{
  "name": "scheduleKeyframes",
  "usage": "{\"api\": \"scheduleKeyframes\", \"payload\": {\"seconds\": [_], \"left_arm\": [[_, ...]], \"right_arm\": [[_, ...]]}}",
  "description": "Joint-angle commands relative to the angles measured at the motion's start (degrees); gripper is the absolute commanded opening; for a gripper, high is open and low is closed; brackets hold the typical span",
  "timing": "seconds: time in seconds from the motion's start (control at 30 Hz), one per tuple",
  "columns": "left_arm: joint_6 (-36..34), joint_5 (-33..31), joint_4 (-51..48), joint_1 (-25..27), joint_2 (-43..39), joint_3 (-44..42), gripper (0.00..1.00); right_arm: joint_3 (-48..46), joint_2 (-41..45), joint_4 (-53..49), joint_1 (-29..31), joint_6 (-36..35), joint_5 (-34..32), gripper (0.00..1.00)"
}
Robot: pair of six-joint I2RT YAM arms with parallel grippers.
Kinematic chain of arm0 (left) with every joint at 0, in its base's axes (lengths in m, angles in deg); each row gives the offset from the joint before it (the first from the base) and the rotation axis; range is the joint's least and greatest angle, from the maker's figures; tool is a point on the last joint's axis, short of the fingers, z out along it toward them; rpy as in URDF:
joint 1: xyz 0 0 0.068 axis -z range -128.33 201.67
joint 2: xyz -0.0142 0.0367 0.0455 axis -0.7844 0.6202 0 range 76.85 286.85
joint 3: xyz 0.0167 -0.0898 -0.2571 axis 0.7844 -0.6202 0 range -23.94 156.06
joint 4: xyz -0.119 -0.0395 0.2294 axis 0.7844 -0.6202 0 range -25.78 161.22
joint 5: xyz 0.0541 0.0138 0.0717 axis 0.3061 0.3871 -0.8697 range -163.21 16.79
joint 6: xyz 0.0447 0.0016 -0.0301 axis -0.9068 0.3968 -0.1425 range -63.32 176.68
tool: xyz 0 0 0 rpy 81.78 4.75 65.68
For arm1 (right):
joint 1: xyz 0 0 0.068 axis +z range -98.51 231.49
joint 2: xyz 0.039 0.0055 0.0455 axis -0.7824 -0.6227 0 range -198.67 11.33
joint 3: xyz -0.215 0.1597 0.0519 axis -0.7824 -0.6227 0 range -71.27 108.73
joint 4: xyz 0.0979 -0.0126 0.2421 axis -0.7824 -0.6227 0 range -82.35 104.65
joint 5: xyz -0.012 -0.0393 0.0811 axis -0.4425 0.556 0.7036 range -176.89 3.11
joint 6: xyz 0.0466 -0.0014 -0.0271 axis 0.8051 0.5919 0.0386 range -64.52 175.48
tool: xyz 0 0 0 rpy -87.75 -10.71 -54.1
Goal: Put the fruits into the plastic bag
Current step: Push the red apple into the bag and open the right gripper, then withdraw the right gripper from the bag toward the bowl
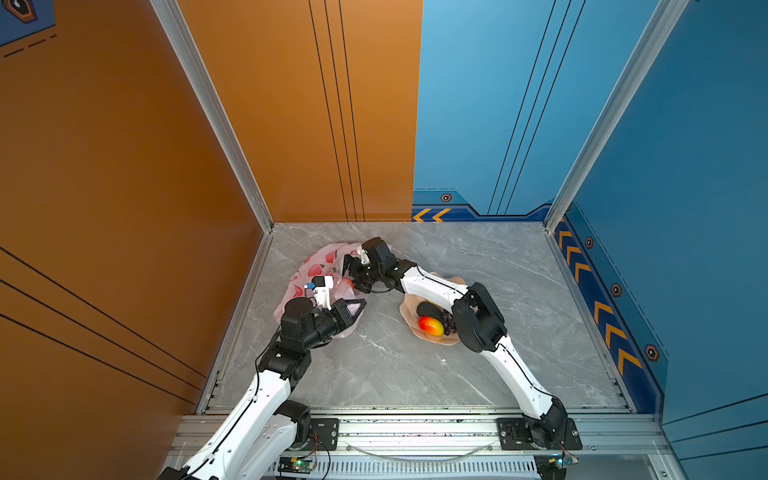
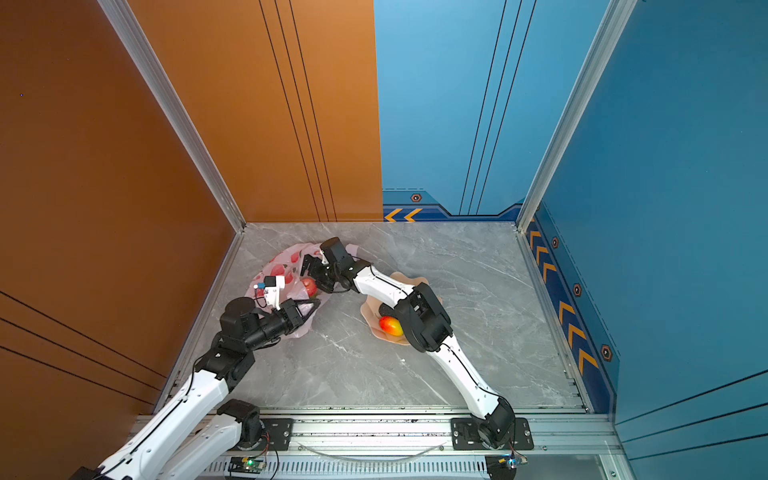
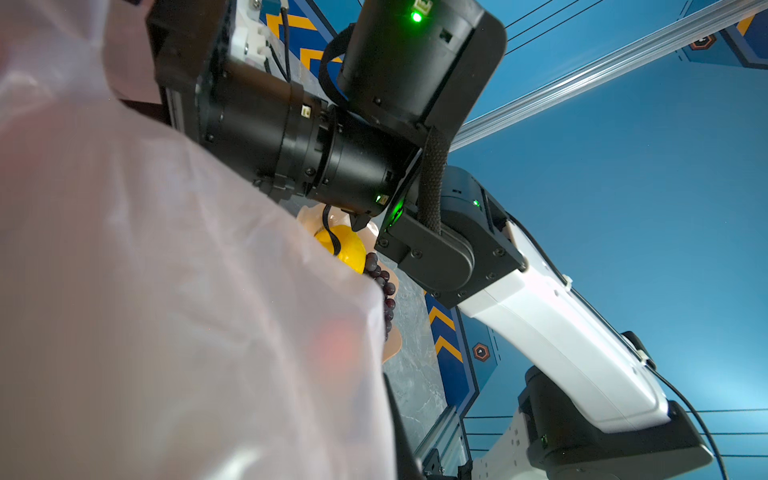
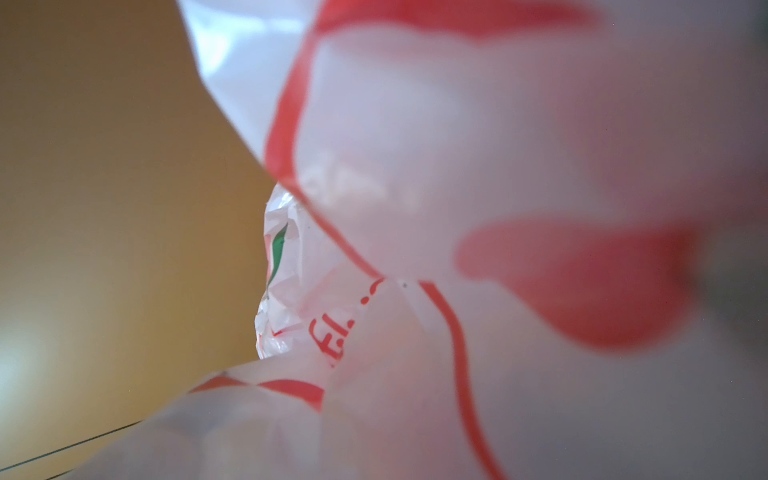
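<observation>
1. Check the right gripper (image 1: 352, 275) first. Its jaws stand spread, poised over the mouth of the plastic bag (image 1: 322, 257) at centre-left in both top views.
2. Note the red apple (image 2: 308, 286) lying inside the bag just below those fingers. Whether a finger touches it cannot be told.
3. Do not rely on the right wrist view. Blurred bag film (image 4: 457, 166) with red print fills most of the frame.
4. Check the left gripper (image 1: 359, 307). It is clenched on the bag's near edge, with pink film pinched between its tips.
5. Observe the right arm (image 1: 432, 286). It rises from the lower right, with its elbow raised over the peach bowl (image 1: 440, 338) and its forearm crossing leftward. The left arm (image 1: 257, 399) enters from the lower left, its wrist pointing right.
6. Find the bowl on the marble table (image 1: 415, 374), right of the bag. It holds a mango (image 1: 431, 325), a dark avocado (image 1: 428, 309) and a grape bunch (image 1: 448, 322). The elbow hides part of it.
7. In the left wrist view, film (image 3: 166, 291) covers the left half. Past its edge a yellow fruit (image 3: 343, 245) and grapes (image 3: 384, 286) show.
</observation>
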Motion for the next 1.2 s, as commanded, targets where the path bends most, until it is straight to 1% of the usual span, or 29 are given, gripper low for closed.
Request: {"api": "scheduleKeyframes", "payload": {"seconds": [0.0, 0.2, 0.37, 0.6, 0.63, 0.7, 0.73, 1.0, 1.07, 1.17], "left_arm": [[-0.3, 0.2, 1.6, -0.9, 0.3, -0.1, 0.00], [-0.3, 1.2, 1.8, -2.3, 0.5, 0.0, 0.00], [-0.3, 1.6, 1.4, -3.2, 0.1, -0.2, 0.00], [-0.3, 2.4, 1.0, -4.6, -0.5, -0.3, 0.00], [-0.3, 2.6, 1.0, -4.8, -0.6, -0.2, 0.00], [-0.3, 2.9, 0.8, -5.3, -0.7, -0.3, 0.00], [-0.3, 3.0, 0.8, -5.5, -0.7, -0.3, 0.00], [-0.1, 4.3, 0.8, -7.5, -0.6, -0.1, 0.00], [-0.1, 4.5, 0.5, -7.9, -0.8, 0.0, 0.00], [-0.1, 4.8, 0.2, -8.3, -1.2, 0.0, 0.00]], "right_arm": [[-1.1, 3.2, 1.0, -0.3, -1.7, 1.0, 1.00], [-8.3, 9.1, 3.5, -1.9, -2.4, 1.9, 1.00], [-14.2, 14.0, 5.0, -3.5, -3.0, 4.2, 1.00], [-20.0, 21.0, 2.0, -4.4, -6.8, 4.4, 1.00], [-22.5, 22.1, 1.6, -4.4, -7.5, 4.1, 1.00], [-24.6, 24.1, 1.2, -4.4, -8.3, 3.9, 1.00], [-25.4, 24.9, 1.1, -5.7, -8.4, 3.9, 1.00], [-27.2, 30.1, -2.1, -7.0, -10.7, 3.6, 1.00], [-27.2, 31.3, -4.9, -7.4, -11.9, 2.7, 1.00], [-27.0, 33.9, -10.8, -8.0, -16.0, -0.2, 1.00]]}}
